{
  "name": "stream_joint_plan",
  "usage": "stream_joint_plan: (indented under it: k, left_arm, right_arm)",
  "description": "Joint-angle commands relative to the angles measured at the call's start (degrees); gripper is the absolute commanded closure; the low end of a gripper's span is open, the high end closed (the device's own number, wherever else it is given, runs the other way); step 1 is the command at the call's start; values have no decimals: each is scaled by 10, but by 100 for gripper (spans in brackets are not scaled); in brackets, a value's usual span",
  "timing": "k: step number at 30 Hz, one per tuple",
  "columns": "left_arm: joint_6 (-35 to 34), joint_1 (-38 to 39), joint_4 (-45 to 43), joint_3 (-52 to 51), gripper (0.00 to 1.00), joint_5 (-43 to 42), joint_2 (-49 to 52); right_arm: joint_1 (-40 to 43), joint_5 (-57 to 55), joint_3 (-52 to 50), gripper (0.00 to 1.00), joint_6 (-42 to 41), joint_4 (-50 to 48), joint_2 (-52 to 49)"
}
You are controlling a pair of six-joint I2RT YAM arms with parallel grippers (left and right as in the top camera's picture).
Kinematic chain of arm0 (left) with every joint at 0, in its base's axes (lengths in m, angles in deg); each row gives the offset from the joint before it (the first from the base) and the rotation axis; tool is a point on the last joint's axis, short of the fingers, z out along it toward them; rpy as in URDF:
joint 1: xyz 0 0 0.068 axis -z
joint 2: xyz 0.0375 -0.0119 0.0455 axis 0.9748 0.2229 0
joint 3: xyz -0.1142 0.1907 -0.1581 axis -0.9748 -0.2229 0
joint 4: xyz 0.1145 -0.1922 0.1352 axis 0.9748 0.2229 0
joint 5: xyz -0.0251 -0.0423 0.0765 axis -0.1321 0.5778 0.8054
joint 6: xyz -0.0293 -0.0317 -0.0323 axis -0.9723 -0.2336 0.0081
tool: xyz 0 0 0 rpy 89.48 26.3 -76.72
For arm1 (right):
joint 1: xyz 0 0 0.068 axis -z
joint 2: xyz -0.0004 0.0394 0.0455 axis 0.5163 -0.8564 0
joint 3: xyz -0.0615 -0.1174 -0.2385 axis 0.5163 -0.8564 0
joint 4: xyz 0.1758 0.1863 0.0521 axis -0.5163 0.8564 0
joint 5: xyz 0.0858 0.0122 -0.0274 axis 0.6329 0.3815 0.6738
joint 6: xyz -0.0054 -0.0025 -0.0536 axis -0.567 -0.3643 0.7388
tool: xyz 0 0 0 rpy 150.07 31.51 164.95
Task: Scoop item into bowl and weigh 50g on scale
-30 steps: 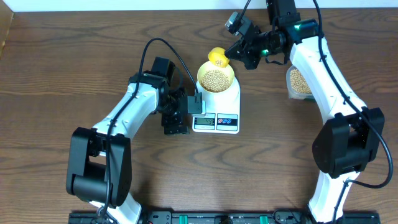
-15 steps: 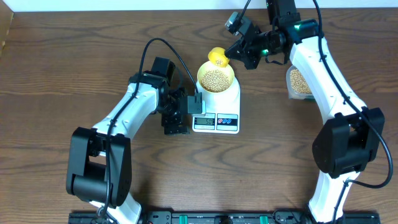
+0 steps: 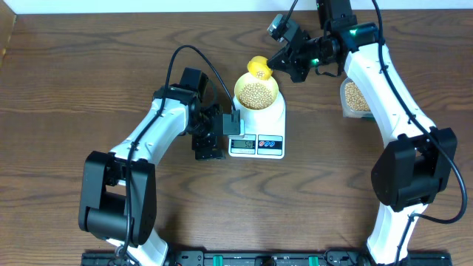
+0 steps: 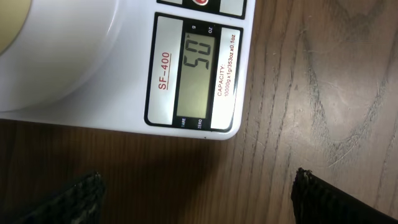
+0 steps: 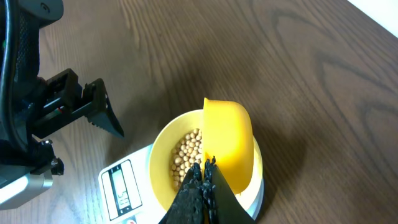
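Note:
The white scale [image 3: 257,137] carries the pale yellow bowl [image 3: 242,86], which holds the beige beans [image 3: 256,92]. My right gripper [image 3: 276,66] is shut on the handle of a yellow scoop [image 3: 258,68], which hangs over the bowl's far rim. In the right wrist view the scoop [image 5: 228,140] is tipped over the beans [image 5: 188,154], with my gripper [image 5: 205,167] in front of it. My left gripper [image 3: 222,138] stands open beside the scale's left front corner with nothing in it. In the left wrist view the scale's display [image 4: 202,74] reads 50, and my fingers [image 4: 74,199] straddle bare table.
A clear tub of beans [image 3: 356,96] sits on the table to the right, partly under my right arm. The table's far edge meets a white wall behind the scoop.

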State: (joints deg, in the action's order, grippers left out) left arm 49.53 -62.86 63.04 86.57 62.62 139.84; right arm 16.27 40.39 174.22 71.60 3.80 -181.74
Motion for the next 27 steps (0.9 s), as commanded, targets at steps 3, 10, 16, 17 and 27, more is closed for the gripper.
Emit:
stream_joint_plan:
  k: [3,10,16,17,27]
  left_arm:
    - [0,-1,2,-7,2,3,-12]
    - [0,-1,2,-7,2,3,-12]
    - [0,-1,2,-7,2,3,-12]
    - [0,-1,2,-7,2,3,-12]
    - [0,-1,2,-7,2,3,-12]
  right_arm:
    - [-4,24,2,99,49,29,9]
    - [-4,-20,2,99,19,16,9]
    - [-4,-20,2,99,19,14,9]
    - [-4,-20,2,99,19,14,9]
    - [-4,-20,2,99,19,6,9]
